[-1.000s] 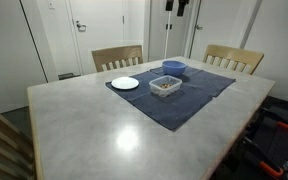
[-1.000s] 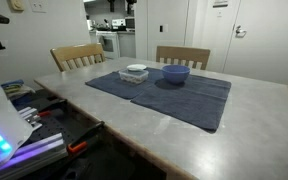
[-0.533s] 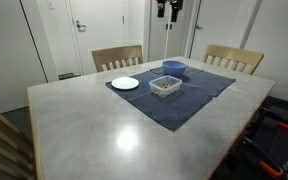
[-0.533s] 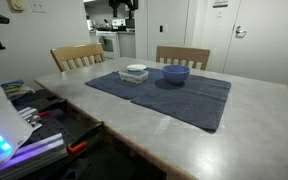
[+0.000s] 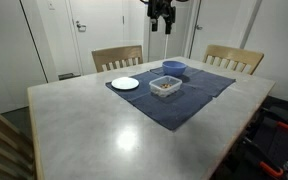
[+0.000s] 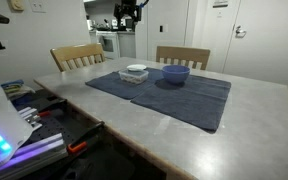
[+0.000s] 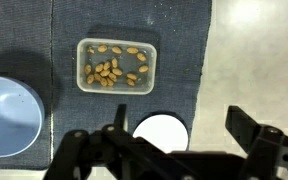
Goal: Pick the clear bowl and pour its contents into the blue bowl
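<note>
We see the pincer [image 5: 162,24] hanging high above the worktop [image 5: 94,130], well clear of everything on it. From the wrist view its two fingers [image 7: 246,128] are spread wide, with nothing between them and nothing touched, so it is open and empty.

Down below, the clear bowl [image 7: 117,66] sits flat on the dark blue cloth [image 7: 179,40], with brown nut-like pieces scattered inside. In that view it lies ahead of the fingers and a little to the left of the gap between them. The blue bowl [image 7: 8,118] is at the left edge, near the clear bowl but apart from it, and looks empty. The white plate [image 7: 160,131] shows just in front of the pincer body, between the fingers.

In both exterior views the two bowls rest close together on the cloth — far beneath the pincer.
</note>
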Available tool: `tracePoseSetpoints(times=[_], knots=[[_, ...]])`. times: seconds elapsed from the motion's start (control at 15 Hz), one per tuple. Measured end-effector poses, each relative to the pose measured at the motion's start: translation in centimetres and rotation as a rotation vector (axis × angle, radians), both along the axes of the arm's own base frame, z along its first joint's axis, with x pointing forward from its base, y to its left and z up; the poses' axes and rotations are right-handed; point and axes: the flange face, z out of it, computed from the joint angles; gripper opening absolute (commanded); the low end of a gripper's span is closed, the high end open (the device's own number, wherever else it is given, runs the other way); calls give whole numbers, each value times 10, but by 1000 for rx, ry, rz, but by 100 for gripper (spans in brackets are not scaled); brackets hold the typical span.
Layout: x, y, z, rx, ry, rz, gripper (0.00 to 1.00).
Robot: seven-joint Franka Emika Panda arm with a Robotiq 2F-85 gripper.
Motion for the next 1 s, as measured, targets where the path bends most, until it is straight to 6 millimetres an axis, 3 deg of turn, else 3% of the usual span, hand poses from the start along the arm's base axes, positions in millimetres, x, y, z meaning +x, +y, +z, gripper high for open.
tracePoseSetpoints(times=[0.53, 1.0], knots=[[6, 2, -8, -10, 7, -7, 100], [19, 9, -66, -92, 35, -89, 100]])
